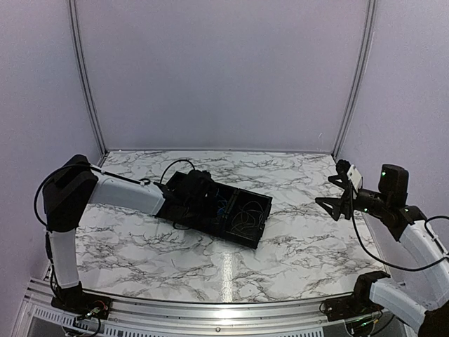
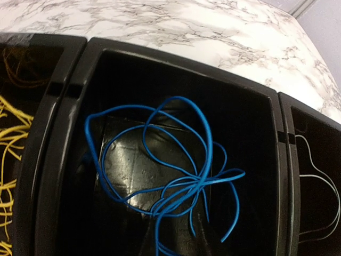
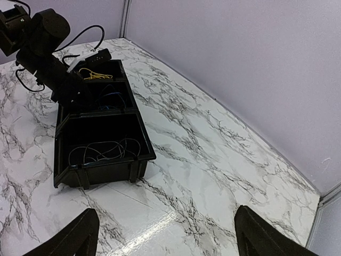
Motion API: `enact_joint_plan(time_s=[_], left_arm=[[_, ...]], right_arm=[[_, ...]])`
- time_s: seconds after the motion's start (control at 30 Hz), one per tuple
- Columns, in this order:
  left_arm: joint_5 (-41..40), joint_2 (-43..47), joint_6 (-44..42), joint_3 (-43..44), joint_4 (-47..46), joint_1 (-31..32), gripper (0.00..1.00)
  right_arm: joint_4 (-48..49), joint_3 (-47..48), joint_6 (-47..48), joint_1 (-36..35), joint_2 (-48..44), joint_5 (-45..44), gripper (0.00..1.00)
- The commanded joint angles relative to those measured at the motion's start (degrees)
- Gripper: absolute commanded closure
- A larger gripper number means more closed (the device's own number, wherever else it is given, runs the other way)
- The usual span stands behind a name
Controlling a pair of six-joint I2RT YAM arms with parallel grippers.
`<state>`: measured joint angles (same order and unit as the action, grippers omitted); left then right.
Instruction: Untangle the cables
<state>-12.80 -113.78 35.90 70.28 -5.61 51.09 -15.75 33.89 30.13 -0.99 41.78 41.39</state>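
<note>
Your left pincer (image 1: 209, 196) hangs low over the black plastic three-compartment tray (image 1: 247, 243) at the centre of the overhead frame. It is dark against the tray, but its jaws stand partly open. The looped thin blue wires (image 2: 181, 176) lie in the middle compartment, and the thin yellow wires (image 2: 8, 133) seem to fill the compartment at the wrist frame's left edge. Your right pincer (image 3: 166, 213) is spread wide, empty, over the white marbled bench (image 3: 213, 160), well apart from the tray.
</note>
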Motion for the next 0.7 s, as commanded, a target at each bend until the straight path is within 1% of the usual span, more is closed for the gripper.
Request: enact_joint_plan(time_s=[0.0,0.17,0.3,0.4,0.47,0.5,0.6,0.67], left_arm=[[-2.44,4.71,-0.75,-0.49,7.78,-0.04,0.67],[-5.12,11.44,-2.73,-2.97,10.76,-0.03,0.56],[-5.54,17.09,-7.18,-3.83,12.31,-0.03,0.51],[-7.03,21.21,-11.4,-2.79,15.7,-0.03,0.48],[-9.47,23.63,-14.67,-1.65,18.98,-0.17,0.45],[-10.77,24.92,-16.21,-1.09,20.56,-0.32,0.41],[-14.19,29.3,-21.02,-0.63,23.51,-1.42,0.29],[-16.02,32.89,-23.22,-0.79,23.67,-2.43,0.21]], right_arm=[[-0.78,0.39,0.35,0.38,0.12,-0.61,0.12],[-0.58,0.59,-0.1,0.31,0.45,-0.96,0.12],[1.19,1.61,-3.38,0.38,2.31,-3.27,0.1],[0.87,4.79,-5.48,0.38,5.42,-4.66,0.08],[2.64,7.46,-10.03,0.32,7.16,-9.01,0.04],[3.44,8.86,-12.54,0.37,7.94,-11.89,0.02],[5.19,13.21,-19.45,0.38,9.81,-20.42,0.02],[5.0,15.6,-20.47,0.38,10.51,-21.86,0.01]])
